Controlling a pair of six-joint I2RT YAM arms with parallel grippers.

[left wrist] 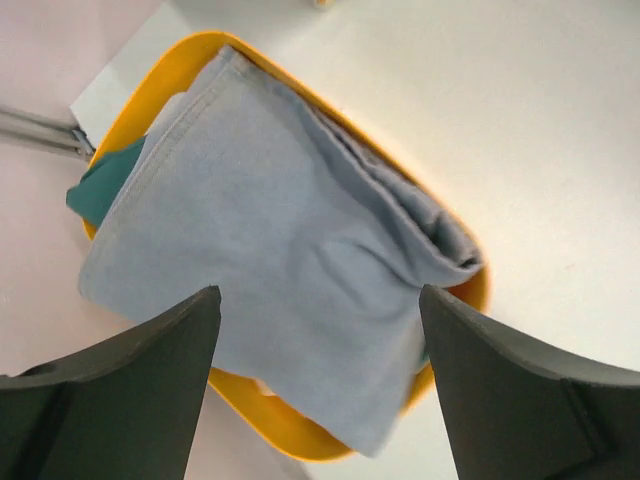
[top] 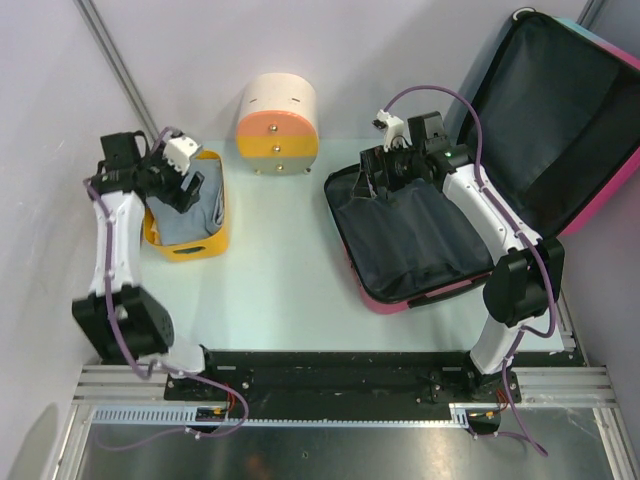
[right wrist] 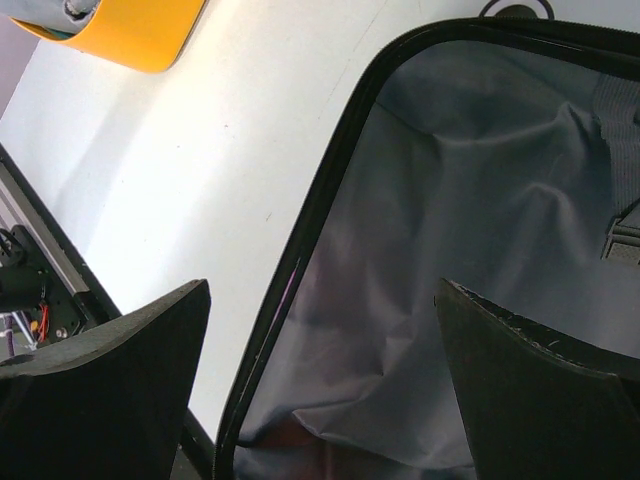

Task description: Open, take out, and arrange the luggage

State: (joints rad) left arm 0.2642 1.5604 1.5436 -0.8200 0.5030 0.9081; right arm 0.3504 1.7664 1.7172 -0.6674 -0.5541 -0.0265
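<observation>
The large teal-and-pink hard-shell suitcase (top: 400,250) lies open on the pale counter (top: 280,260) directly under my right hand (top: 378,175), its lid thrown back beyond and to the right of that hand. The right hand's jaws are spread wide with nothing between them, poised over the black zip edge and slack black lining. My left hand (top: 185,185) is also spread and empty, hanging just above the folded pale-grey garment (left wrist: 270,260) in the yellow plastic basket (left wrist: 290,430), with a teal cloth (left wrist: 100,185) showing beneath it. I judge the step is finishing at the basket, with the left hand moving off the garment laid there. To do it well, I'd keep the right hand still over the case. What lies under the lining I cannot see. I'd lift the left hand straight up so that it doesn't drag the garment.
</observation>
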